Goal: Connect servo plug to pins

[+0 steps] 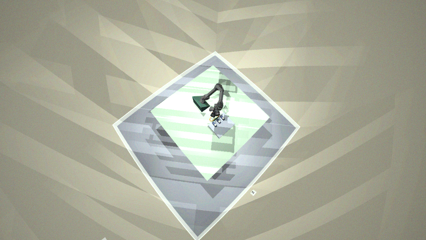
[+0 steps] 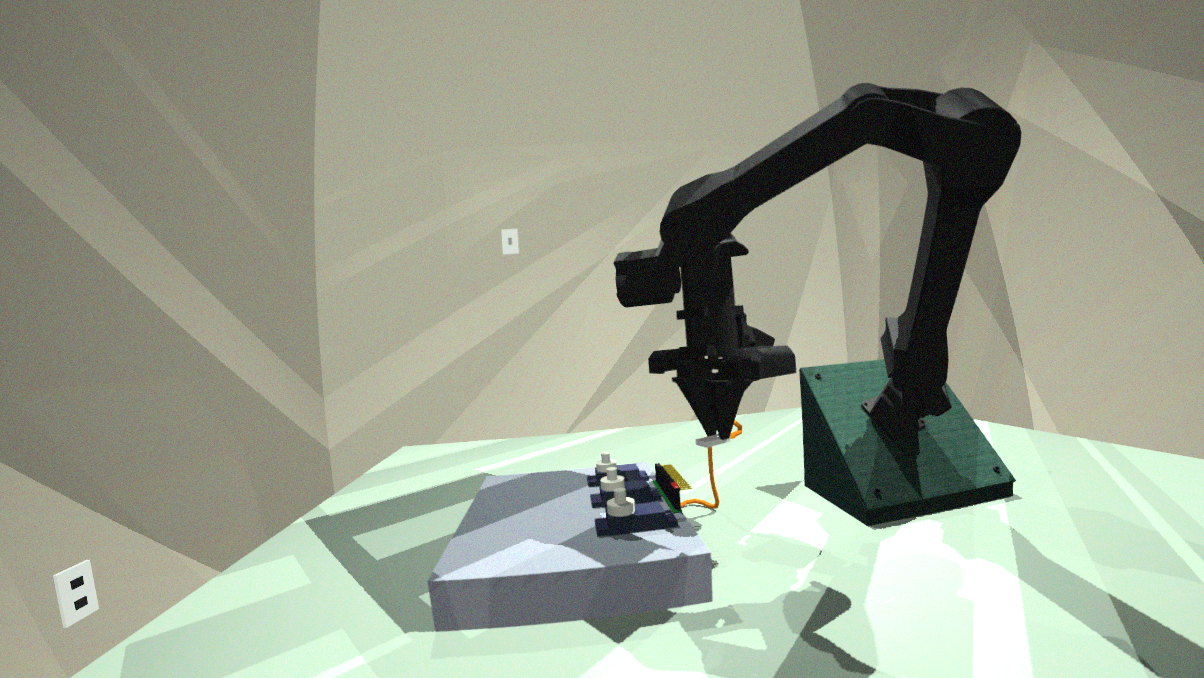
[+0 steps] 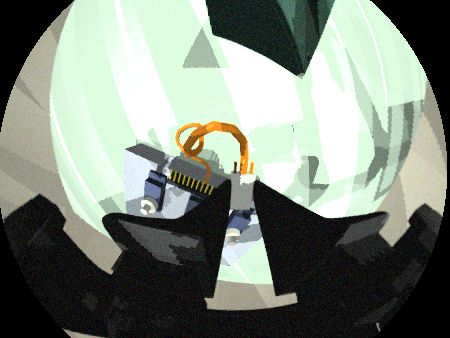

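Note:
My gripper [image 2: 717, 436] [image 3: 242, 185] is shut on the small grey-white plug [image 2: 710, 441] [image 3: 241, 194]. The plug is in the air, above and to the robot-base side of the pin row [image 2: 678, 478] [image 3: 191, 182]. The orange lead [image 2: 713, 480] [image 3: 217, 126] leaves the plug, loops and runs down to the holder. The yellow pins stick out from a black strip on the edge of the holder [image 2: 522, 560] [image 3: 135, 172] [image 1: 222, 129]. The plug does not touch the pins. A red mark [image 2: 674, 485] shows on the strip; the coloured band and dot cannot be made out in the wrist view.
Blue servos with white round horns [image 2: 620, 503] [image 3: 148, 206] stand on the holder beside the pin strip. The dark green sloped arm base [image 2: 893, 454] [image 1: 201, 104] [image 3: 265, 30] is on the pale green table [image 1: 193, 143] [image 2: 968, 589]. Strong light patches and shadows cross the table.

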You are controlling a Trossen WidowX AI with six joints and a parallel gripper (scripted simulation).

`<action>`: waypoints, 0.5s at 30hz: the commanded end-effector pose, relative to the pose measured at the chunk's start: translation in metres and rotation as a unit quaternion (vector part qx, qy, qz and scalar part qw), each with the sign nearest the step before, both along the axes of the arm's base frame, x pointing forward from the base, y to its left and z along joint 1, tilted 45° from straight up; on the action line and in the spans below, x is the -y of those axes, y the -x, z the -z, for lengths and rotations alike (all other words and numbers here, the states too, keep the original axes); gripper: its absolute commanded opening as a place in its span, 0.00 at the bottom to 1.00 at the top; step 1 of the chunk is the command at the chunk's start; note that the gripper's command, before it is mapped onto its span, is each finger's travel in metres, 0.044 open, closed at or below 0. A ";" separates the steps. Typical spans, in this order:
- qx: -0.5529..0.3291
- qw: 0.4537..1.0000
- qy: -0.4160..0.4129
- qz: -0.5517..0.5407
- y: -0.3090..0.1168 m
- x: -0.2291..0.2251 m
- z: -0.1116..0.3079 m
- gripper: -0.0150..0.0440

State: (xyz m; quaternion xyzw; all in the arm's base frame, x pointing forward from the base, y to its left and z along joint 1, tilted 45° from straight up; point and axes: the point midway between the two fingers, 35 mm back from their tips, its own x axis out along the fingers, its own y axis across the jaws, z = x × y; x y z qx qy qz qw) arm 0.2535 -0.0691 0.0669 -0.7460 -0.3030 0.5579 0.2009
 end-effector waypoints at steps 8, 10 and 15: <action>-0.123 0.983 -0.038 0.128 0.022 -0.022 -0.003 0.25; -0.123 0.983 -0.038 0.129 0.021 -0.023 -0.001 0.25; -0.124 0.983 -0.038 0.130 0.017 -0.036 0.012 0.25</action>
